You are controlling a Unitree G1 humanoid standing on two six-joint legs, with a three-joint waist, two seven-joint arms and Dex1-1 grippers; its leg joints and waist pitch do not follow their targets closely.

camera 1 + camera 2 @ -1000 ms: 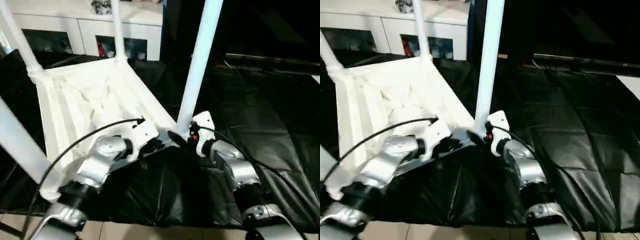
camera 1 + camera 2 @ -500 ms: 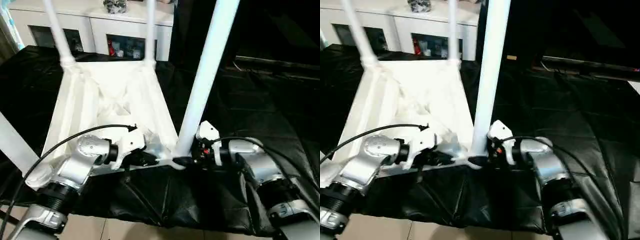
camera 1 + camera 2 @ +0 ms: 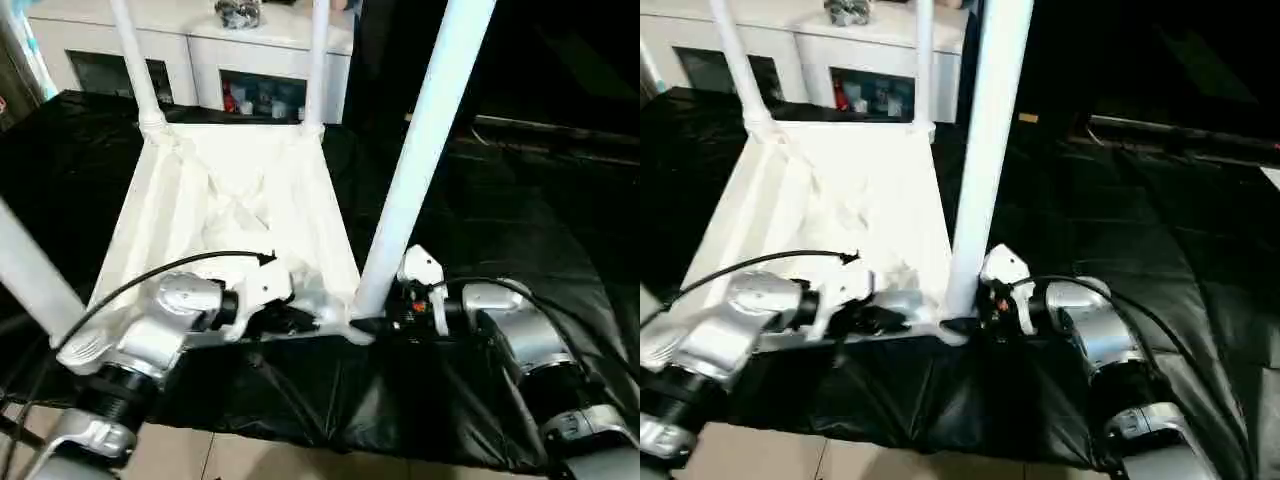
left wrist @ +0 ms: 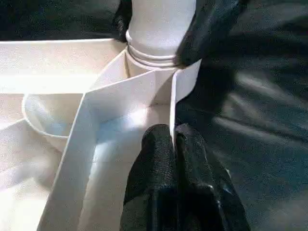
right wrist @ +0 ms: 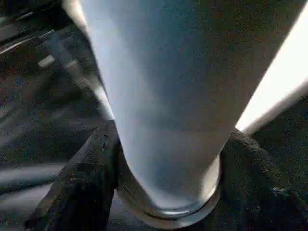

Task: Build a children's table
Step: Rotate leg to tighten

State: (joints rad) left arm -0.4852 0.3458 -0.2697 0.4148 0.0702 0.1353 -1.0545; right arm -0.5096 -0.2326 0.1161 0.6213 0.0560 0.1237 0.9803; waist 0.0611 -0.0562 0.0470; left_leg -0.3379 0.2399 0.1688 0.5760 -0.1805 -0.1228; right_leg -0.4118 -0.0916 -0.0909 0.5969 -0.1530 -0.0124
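Note:
The children's table lies upside down, its white ribbed tabletop [image 3: 230, 200] on the black cloth and its legs pointing up. The near right leg [image 3: 420, 150] stands in its corner socket [image 4: 154, 53]. My right gripper [image 3: 375, 325] has a black finger on either side of that leg's base [image 5: 168, 144], touching it. My left gripper [image 3: 300, 320] is shut on the thin rim wall [image 4: 172, 110] just beside that corner, with its fingers [image 4: 154, 159] pressed together on it. Two far legs [image 3: 135, 60] [image 3: 318, 60] and the near left leg [image 3: 30, 270] also stand upright.
The black-draped work table [image 3: 520, 200] stretches to the right of the tabletop. A white glass-door cabinet [image 3: 200, 60] stands behind it. The work table's front edge and the tiled floor [image 3: 250, 462] lie just below my forearms.
The whole view has shifted, so the table now looks squarer to me. My right gripper's fingers have drawn in around the near right leg's base. The left grip is unchanged.

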